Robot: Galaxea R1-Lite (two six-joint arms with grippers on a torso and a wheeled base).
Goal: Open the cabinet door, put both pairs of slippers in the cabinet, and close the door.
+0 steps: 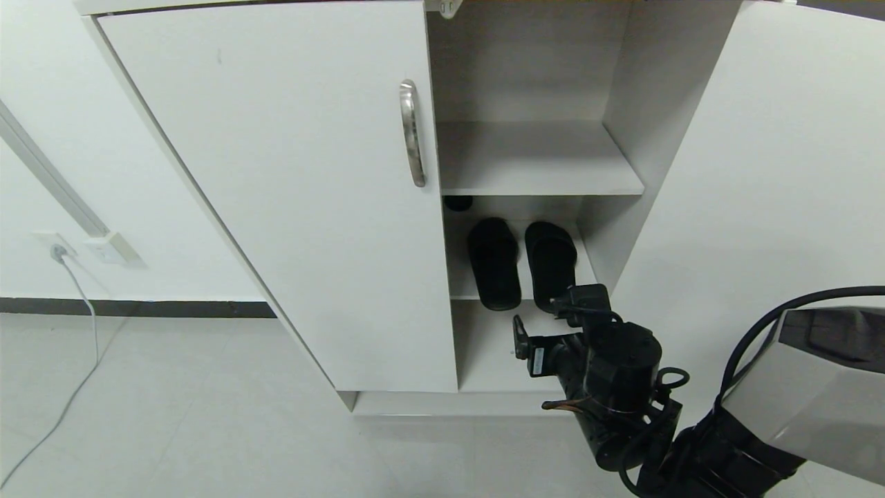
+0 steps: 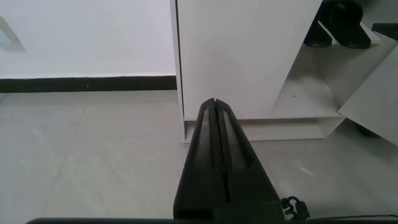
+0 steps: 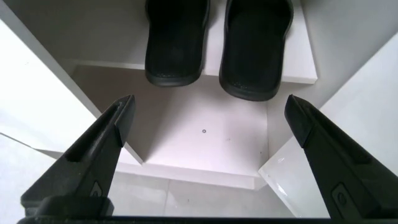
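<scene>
A pair of black slippers (image 1: 522, 263) lies side by side on the middle shelf of the white cabinet (image 1: 539, 159), heels toward me. The right door (image 1: 760, 173) stands swung open; the left door (image 1: 276, 194) is closed. My right gripper (image 1: 543, 317) hangs open just in front of the bottom compartment, below the slippers' heels, holding nothing. In the right wrist view its gripper (image 3: 211, 109) frames the bottom shelf (image 3: 205, 140), with the slippers (image 3: 217, 43) above. My left gripper (image 2: 214, 112) is shut and empty, low over the floor and pointing at the cabinet's base.
The closed door carries a metal handle (image 1: 412, 131). The top shelf (image 1: 532, 155) is bare. A small dark round thing (image 1: 458, 202) sits at the back of the middle shelf. A wall socket with a cable (image 1: 59, 252) is at the left; grey floor (image 1: 207, 415) lies open in front.
</scene>
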